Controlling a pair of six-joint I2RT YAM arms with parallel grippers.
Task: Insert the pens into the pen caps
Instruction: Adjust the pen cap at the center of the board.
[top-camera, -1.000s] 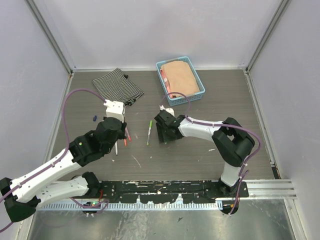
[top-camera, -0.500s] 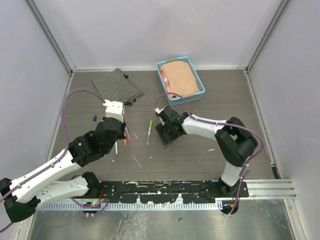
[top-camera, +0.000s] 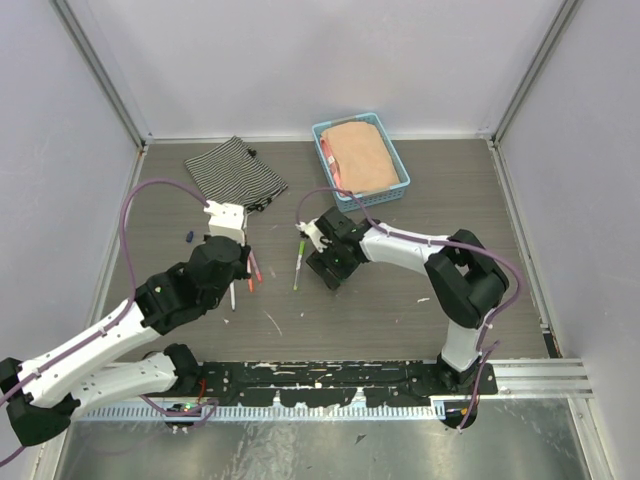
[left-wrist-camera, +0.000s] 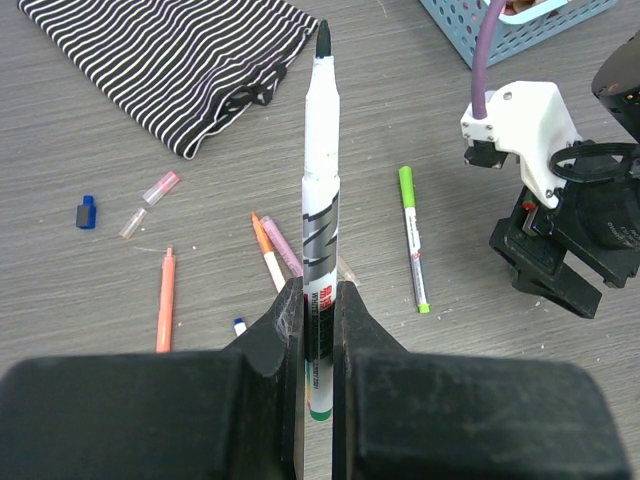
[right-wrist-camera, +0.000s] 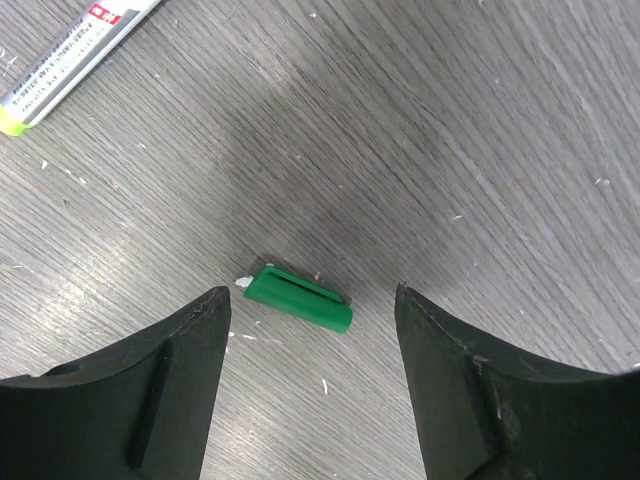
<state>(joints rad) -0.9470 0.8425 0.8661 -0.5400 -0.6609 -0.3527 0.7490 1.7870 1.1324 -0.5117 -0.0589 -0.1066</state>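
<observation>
My left gripper (left-wrist-camera: 318, 290) is shut on a white marker pen (left-wrist-camera: 320, 200). Its dark bare tip points away and its green end sits between the fingers. My right gripper (right-wrist-camera: 312, 290) is open, low over the table, with a green pen cap (right-wrist-camera: 300, 298) lying flat between its fingers and touching neither. A white pen with a green cap (left-wrist-camera: 413, 240) lies just left of the right gripper (top-camera: 325, 262). An orange pen (left-wrist-camera: 165, 300) and two more pens (left-wrist-camera: 267, 252) lie under the left gripper (top-camera: 230, 278). A dark blue cap (left-wrist-camera: 86, 212) and a pink cap (left-wrist-camera: 161, 186) lie further left.
A striped cloth (top-camera: 235, 172) lies at the back left. A blue basket (top-camera: 394, 160) holding a peach cloth stands at the back middle. Grey walls close in the table on three sides. A small blue-and-white bit (left-wrist-camera: 240, 326) lies near the pens.
My right gripper has shifted a little to the left and further from me, toward the green-capped pen, and its jaws have widened slightly. The left arm and its pen have not moved.
</observation>
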